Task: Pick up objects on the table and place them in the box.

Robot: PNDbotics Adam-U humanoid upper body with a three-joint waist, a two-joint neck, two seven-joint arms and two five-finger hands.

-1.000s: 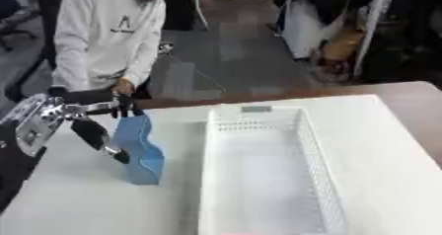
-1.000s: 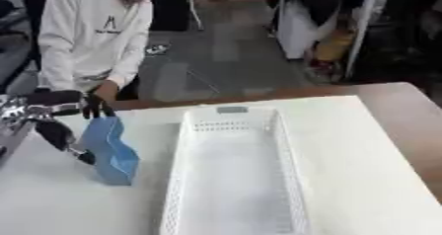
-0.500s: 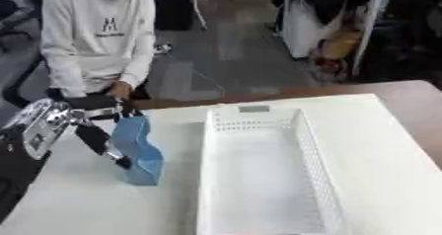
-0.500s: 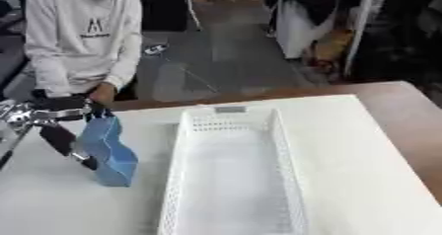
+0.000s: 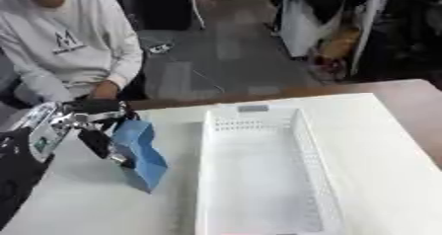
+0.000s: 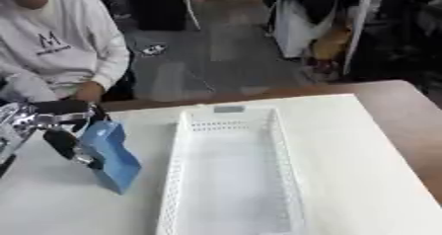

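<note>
A tall blue carton-like box point(image 5: 138, 156) stands on the white table point(image 5: 388, 150) at the left, leaning so that its top tips toward the robot's left and its base sits nearer the basket. Its long axis runs from upper left to lower right in the left eye view, with one narrow edge facing the camera. The robot's left hand point(image 5: 91, 125), black with silver parts, reaches in from the left edge; its fingers point(image 5: 105, 116) curl over the box's top while a dark thumb presses the box's left face, so the hand holds the blue box. Just to the right, apart from the box by a strip of bare table, lies a long white perforated plastic basket point(image 5: 259, 179) with its length running away from the camera and nothing inside it. Nothing lies between box and basket. A person in a pale sweatshirt point(image 6: 56, 46) sits behind the table's far left edge. The right hand shows in neither view.
</note>
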